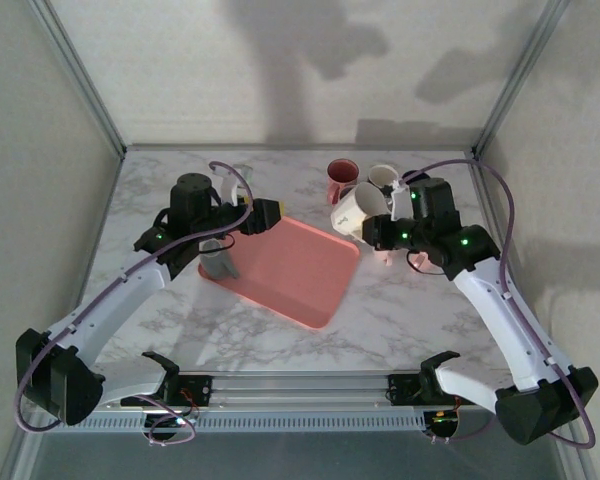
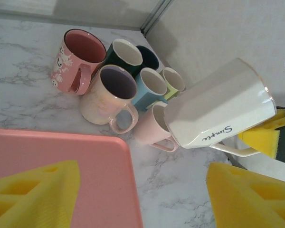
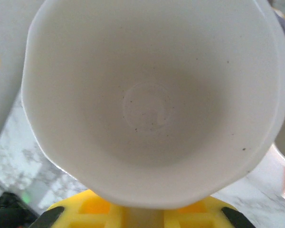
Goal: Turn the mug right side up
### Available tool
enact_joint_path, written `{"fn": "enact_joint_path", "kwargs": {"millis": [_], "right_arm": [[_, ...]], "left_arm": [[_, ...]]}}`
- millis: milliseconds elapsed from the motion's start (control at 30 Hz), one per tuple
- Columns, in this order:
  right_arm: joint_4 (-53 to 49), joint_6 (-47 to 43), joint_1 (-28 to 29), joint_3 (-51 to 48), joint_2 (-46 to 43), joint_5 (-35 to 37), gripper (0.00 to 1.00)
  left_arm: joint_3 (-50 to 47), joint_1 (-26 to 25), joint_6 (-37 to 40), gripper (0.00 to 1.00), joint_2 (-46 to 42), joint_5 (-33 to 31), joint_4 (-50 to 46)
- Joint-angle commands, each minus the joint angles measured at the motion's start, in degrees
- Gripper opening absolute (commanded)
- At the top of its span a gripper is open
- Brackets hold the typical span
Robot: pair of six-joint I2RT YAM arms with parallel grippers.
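**Right arm.** My right gripper point(image 1: 375, 232) is closed narrowly on the handle of the white mug point(image 1: 358, 210), with a yellow pad on either side of the handle. The mug is tilted, its mouth towards my right wrist and its base towards the pink tray point(image 1: 290, 268). It is held well above a cluster of mugs point(image 2: 118, 80) standing upright on the marble table point(image 1: 410, 310).

**Left arm.** My left gripper point(image 1: 265, 217) hovers over the tray's far edge, its yellow fingers point(image 2: 35, 190) spread wide and holding nothing.
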Motion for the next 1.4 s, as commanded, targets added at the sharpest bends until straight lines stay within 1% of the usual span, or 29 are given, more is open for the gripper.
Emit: {"fn": "enact_joint_path", "kwargs": {"millis": [0, 100, 267, 400, 500, 633, 833, 1133, 1367], "right_arm": [[-1.5, -1.6, -0.1, 0.1, -2.6, 4.3, 0.0], [-5.2, -1.2, 0.6, -0.3, -2.5, 6.2, 0.0], [-10.1, -0.7, 3.1, -1.1, -1.6, 7.5, 0.0], [-12.6, -0.9, 5.8, -3.3, -1.0, 12.4, 0.0], [-11.6, -1.8, 7.9, -6.6, -2.1, 15.1, 0.0], [-9.4, -3.1, 9.0, -11.6, -2.9, 18.0, 0.0], [-3.4, -4.6, 9.6, -18.0, -4.2, 18.1, 0.0], [-0.5, -2.9, 9.7, -20.5, -2.3, 22.8, 0.0], [3.7, -1.9, 9.7, -22.7, -0.7, 22.0, 0.0]], "left_arm": [[0.4, 0.5, 2.0, 0.7, 0.5, -0.4, -1.0], [0.1, 0.5, 2.5, 0.7, 0.7, -0.5, -1.5], [-0.6, 0.5, 2.1, 0.7, 0.2, -0.8, -0.9], [-1.6, 0.6, 2.4, 0.7, -0.4, -1.3, -0.8], [-1.7, 0.5, 2.5, 0.7, -0.6, -1.9, -1.8], [-2.7, 0.5, 2.9, 0.71, -1.3, -2.1, -2.2], [-4.0, 0.5, 3.0, 0.71, -2.6, -3.5, -2.7], [-5.2, 0.5, 3.3, 0.72, -3.4, -4.5, -2.9], [-6.0, 0.5, 3.7, 0.72, -3.8, -5.3, -2.7]]}}
